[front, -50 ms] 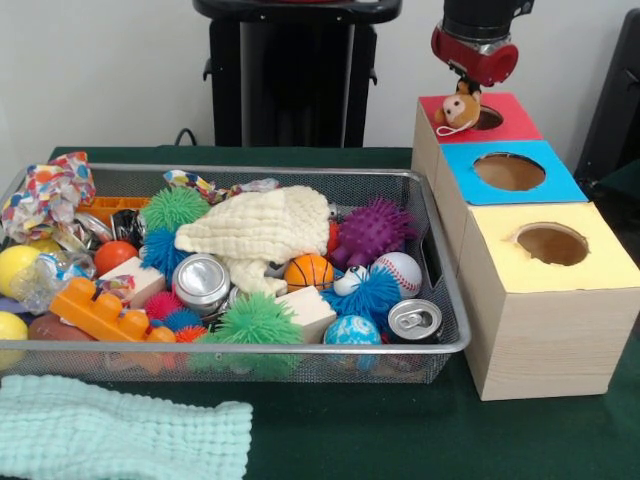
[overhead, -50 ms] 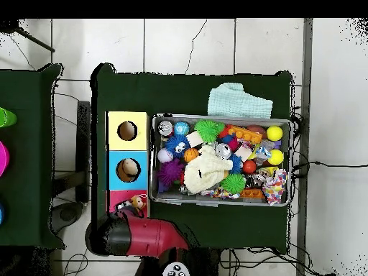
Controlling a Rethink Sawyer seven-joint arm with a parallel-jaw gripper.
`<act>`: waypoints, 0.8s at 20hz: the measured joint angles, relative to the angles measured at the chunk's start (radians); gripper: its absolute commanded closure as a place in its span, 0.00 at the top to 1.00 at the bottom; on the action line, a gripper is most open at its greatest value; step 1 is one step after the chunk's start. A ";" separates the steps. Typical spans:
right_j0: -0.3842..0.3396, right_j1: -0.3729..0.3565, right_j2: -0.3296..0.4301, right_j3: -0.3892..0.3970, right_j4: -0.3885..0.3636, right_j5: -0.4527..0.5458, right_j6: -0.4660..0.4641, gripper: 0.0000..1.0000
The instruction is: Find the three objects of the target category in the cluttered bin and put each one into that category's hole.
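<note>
gripping a plush monkey (front, -50 ms: 459, 110) over the red box (front, -50 ms: 512, 124), the gripper (front, -50 ms: 465, 85) leaves toys in the wire bin (front, -50 ms: 300, 352).

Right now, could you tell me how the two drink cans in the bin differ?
The can near the bin's middle lies tilted among the toys, its plain silver end showing. The can at the front corner stands upright, its pull-tab top showing. Both are silver cans.

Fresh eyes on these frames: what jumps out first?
The gripper holds a small stuffed monkey over the bin side of the red box, farthest back in the row of three. Next, the wire bin crammed with spiky balls, cans and blocks, a cream cloth draped across its middle.
</note>
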 measured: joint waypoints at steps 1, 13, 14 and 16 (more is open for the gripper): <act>0.000 0.000 0.000 0.002 0.002 -0.003 0.000 0.00; 0.060 0.000 -0.029 0.012 0.031 -0.025 0.000 0.00; 0.076 0.000 -0.038 0.012 0.038 -0.025 0.000 0.00; 0.092 0.000 -0.048 0.012 0.046 -0.025 0.000 0.00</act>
